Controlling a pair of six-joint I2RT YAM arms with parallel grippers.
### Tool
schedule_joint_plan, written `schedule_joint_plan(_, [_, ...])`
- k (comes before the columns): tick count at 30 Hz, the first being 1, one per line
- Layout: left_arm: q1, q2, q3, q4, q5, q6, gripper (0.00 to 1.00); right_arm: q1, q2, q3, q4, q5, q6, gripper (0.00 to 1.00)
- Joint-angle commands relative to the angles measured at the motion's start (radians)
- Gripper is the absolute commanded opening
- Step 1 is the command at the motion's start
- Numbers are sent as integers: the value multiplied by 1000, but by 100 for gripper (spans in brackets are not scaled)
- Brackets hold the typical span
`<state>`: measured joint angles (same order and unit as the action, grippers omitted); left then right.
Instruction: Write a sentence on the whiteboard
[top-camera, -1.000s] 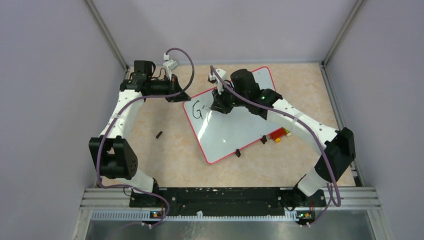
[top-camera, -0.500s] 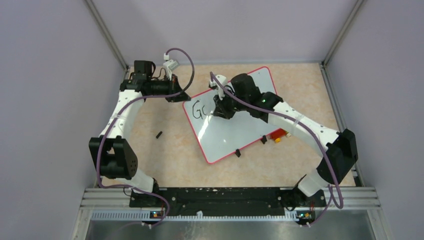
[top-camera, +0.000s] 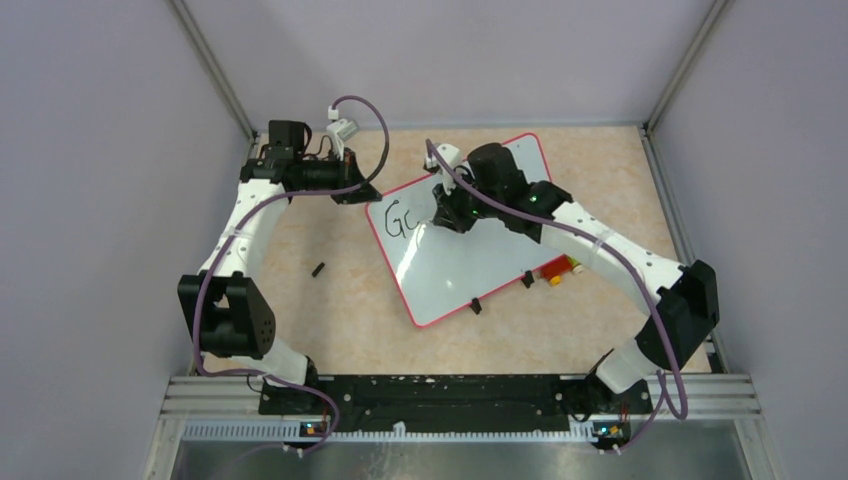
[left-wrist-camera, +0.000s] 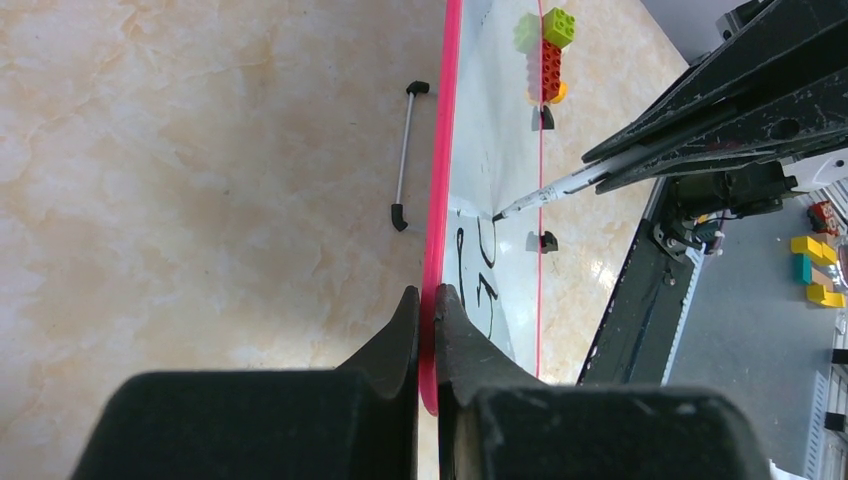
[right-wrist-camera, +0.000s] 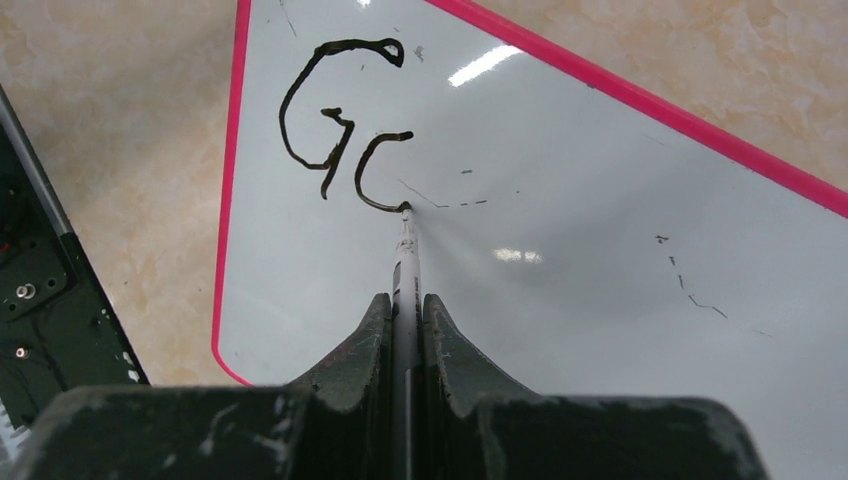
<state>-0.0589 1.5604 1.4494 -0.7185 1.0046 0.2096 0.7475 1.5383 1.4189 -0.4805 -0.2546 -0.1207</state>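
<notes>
The whiteboard (top-camera: 470, 260) stands tilted on the table, white with a red frame and two black feet on its near edge; it also shows in the right wrist view (right-wrist-camera: 560, 220). The sentence (top-camera: 402, 220) stands as a black "G" and a half-drawn "o" near its left corner (right-wrist-camera: 340, 140). My left gripper (top-camera: 352, 190) is shut on the board's red edge (left-wrist-camera: 430, 330). My right gripper (top-camera: 447, 210) is shut on a thin marker (right-wrist-camera: 406, 290); its tip touches the board at the lower end of the second letter. The marker also shows in the left wrist view (left-wrist-camera: 560, 186).
A stack of toy bricks (top-camera: 558, 269) lies by the board's right side, next to one foot (top-camera: 526, 280). A small black piece (top-camera: 318, 269) lies on the table left of the board. A thin metal rod with black ends (left-wrist-camera: 403, 155) is behind the board.
The right gripper with the marker has moved right, from the "G" through a curved second letter. The left gripper has stayed put on the board's edge.
</notes>
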Motion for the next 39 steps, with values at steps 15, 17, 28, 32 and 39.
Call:
schedule_joint_plan(15, [-28,1,25,-15,17,8,0,-7,55,104,67,41,4,0])
schedule_joint_plan(17, [-28,1,25,-15,18,8,0,1,59,107,68,38,4,0])
schedule_joint_plan(28, [-28,-1,26,-16,18,8,0,30,64,109,58,22,4,0])
schedule_joint_plan(32, [-28,-2,23,-17,17,8,0,34,55,103,54,15,5,0])
schedule_joint_plan(39, [-28,-6,22,-16,11,7,0,11,-10,107,27,21,-5,0])
